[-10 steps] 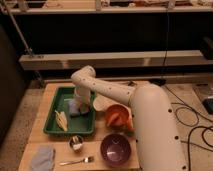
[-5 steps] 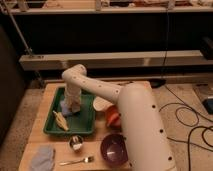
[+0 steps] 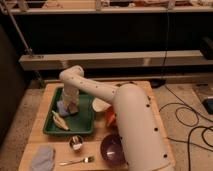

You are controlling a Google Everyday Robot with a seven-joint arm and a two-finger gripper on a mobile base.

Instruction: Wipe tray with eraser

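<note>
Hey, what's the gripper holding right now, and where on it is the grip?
The gripper, down inside the tray, appears shut on the eraser; where exactly it grips cannot be told.

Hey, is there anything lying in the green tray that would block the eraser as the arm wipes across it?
Yes. The gripper is down inside the large green plastic tray, shut, with the grey-tan eraser block at its tip. A pale yellowish banana-like object lies on the tray floor just front-left of it, in the path of a stroke that way.
</note>
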